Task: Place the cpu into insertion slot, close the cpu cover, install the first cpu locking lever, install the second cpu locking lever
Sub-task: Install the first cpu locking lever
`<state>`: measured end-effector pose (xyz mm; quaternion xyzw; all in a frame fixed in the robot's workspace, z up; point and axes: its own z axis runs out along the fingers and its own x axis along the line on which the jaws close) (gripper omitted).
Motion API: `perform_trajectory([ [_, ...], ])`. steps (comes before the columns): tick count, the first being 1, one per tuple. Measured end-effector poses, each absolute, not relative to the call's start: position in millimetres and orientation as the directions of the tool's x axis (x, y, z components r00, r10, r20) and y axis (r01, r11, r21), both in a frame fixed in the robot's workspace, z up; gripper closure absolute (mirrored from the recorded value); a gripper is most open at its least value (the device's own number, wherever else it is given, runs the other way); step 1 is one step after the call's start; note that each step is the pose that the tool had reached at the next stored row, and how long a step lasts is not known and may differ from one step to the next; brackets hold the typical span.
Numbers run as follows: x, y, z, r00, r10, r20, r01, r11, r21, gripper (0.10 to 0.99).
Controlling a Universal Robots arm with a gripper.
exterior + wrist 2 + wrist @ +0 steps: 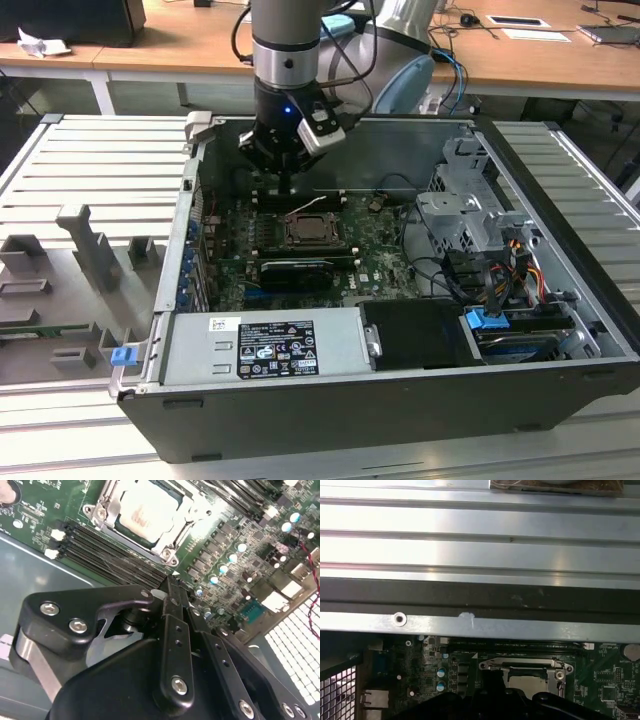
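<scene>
The cpu [142, 512] lies in the insertion slot [314, 232], its pale metal face showing. The silvery cpu cover [172, 542] lies flat around it like a frame. In the exterior view a thin pale lever [308, 205] slants up over the socket's far edge. My gripper [170, 585] hangs above the board, just off the socket's far side, over the black memory slots [110, 550]. Its fingers are shut together with nothing between them. In the first wrist view the socket [525, 672] sits just beyond the gripper [492, 682].
The motherboard [385, 250] sits deep in an open dark computer case [330, 420]. A grey power supply [265, 345] stands at the near side, with a drive cage and cables [470, 225] on the exterior view's right. The case wall [480, 595] rises close by the gripper.
</scene>
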<state>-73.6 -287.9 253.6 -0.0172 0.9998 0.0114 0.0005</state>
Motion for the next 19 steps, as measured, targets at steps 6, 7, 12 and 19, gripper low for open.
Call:
perform_trajectory([
  [6, -58, -288, 252, -0.999, -0.034, -0.002, -0.034, 0.999, 0.029, 0.980],
  [7, -56, -288, 252, -0.999, -0.034, -0.002, -0.034, 0.999, 0.039, 0.980],
  [12, -52, -288, 248, -0.999, -0.034, -0.002, -0.034, 0.998, 0.051, 0.980],
  [19, -46, -288, 238, -0.999, -0.034, -0.003, -0.034, 0.998, 0.054, 0.980],
])
